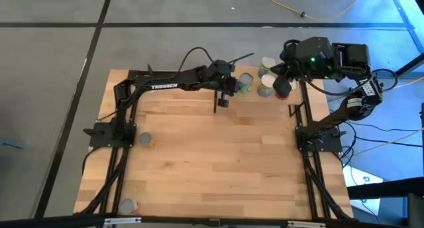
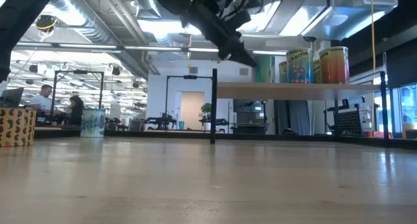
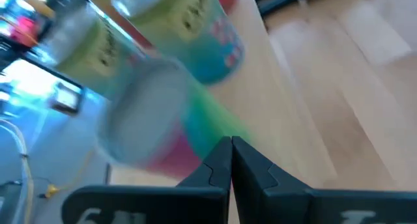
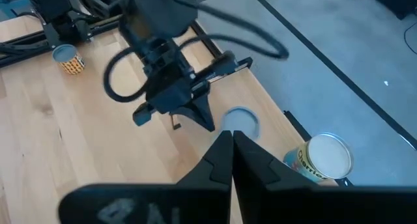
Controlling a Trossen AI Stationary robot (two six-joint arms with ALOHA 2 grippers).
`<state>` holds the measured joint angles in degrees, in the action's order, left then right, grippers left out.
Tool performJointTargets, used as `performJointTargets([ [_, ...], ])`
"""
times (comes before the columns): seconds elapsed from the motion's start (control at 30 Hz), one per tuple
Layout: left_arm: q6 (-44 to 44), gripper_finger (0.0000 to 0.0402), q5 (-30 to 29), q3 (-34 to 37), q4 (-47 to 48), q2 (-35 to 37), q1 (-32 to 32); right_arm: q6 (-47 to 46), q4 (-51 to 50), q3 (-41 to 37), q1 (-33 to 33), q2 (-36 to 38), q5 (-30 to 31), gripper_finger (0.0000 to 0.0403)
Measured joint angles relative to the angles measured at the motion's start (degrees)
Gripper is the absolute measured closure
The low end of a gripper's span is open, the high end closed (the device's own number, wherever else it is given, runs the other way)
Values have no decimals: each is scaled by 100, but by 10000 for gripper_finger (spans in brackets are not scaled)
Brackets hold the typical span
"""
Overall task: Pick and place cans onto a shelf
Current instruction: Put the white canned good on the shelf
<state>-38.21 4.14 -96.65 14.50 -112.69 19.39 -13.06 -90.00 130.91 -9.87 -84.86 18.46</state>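
Both grippers are held over the far end of the table, above the shelf (image 1: pixel 278 105). The left gripper (image 1: pixel 223 99) is seen with its fingers pressed together and nothing between them; it hangs just beside a can with a green label (image 1: pixel 246 83). The right gripper (image 4: pixel 232 160) is likewise closed and empty, its fingertips meeting in the right wrist view — it is poised above the shelf's right end, where further cans (image 1: pixel 267 77) are grouped. In the low view two of them (image 2: pixel 316 65) are seen standing upright on the raised board.

Two cans are not yet shelved: one with an orange-yellow label (image 1: pixel 146 141) near the left arm's base, and another (image 1: pixel 126 205) at the near left edge of the tabletop.

The main risk is judged to lie in the crowding at the far end. With both arms close together, a sweep by either closed gripper could clip a standing can and roll it off the shelf — or the arms could be brought into contact. The remaining cans lie well apart from both grippers, so a long reach is needed.
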Motion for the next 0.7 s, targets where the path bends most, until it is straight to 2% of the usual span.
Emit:
performJointTargets([
  [0.33, -88, 401, -73, 3, -571, -127, 195, -20, 0, 0, 0, -2, 0, 393],
  [0.47, 34, 401, -480, 3, -570, -142, 266, -24, 0, 0, 0, -2, -2, 393],
  [0.53, 36, 401, -257, 3, -559, -125, 279, -26, 0, 0, 0, -2, -2, 393],
  [0.7, 191, 401, 882, 3, -749, -74, 266, -31, -2, 0, 0, -2, -2, 393],
])
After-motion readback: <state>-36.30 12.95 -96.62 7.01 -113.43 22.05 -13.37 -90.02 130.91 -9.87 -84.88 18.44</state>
